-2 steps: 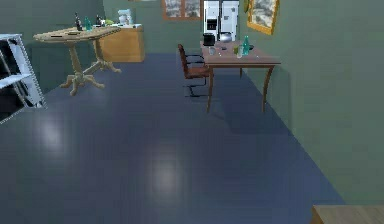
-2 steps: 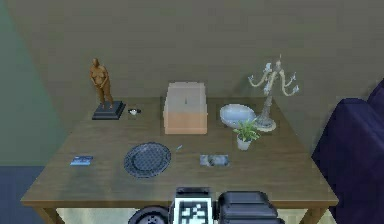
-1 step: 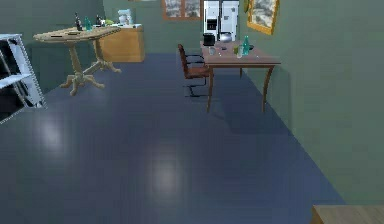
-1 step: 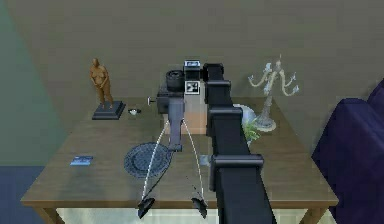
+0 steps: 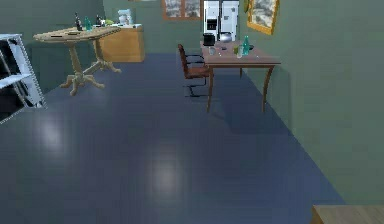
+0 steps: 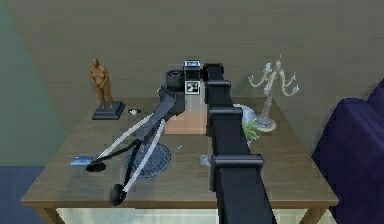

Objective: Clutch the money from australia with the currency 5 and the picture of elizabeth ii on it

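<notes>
Blue flat slip (image 6: 78, 160) lies near table's (image 6: 55, 186) left edge; pincer (image 6: 106, 180) near.

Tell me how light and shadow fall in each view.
Forward view: pale sheen patches on the blue floor, a shadow under the rectangular table. Arm side view: even light on the wooden table, the white figurine bright against the dim wall.

The statuette (image 6: 99, 80) is brown, the sculpture (image 6: 272, 80) white, the table (image 6: 60, 178) tan.

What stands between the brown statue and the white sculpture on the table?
In the arm side view: the arm, with its two white squares, and a tan box, between the brown statue and the white sculpture.
</notes>
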You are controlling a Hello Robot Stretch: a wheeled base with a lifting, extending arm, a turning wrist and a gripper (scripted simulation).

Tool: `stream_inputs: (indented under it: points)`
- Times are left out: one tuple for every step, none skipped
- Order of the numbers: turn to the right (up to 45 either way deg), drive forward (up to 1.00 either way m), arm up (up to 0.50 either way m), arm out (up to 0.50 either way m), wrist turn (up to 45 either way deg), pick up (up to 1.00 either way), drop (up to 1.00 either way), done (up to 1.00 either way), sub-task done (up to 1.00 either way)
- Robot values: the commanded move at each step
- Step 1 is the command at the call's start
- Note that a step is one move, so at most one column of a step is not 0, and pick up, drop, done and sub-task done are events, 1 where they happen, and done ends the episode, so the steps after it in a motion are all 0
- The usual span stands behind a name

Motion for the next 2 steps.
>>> stream_inputs:
  points:
    - [0.0,0.0,0.0,0.0,45.0,0.0,0.0,0.0,0.0]
    - [0.0,0.0,0.0,0.0,45.0,0.0,0.0,0.0,0.0]
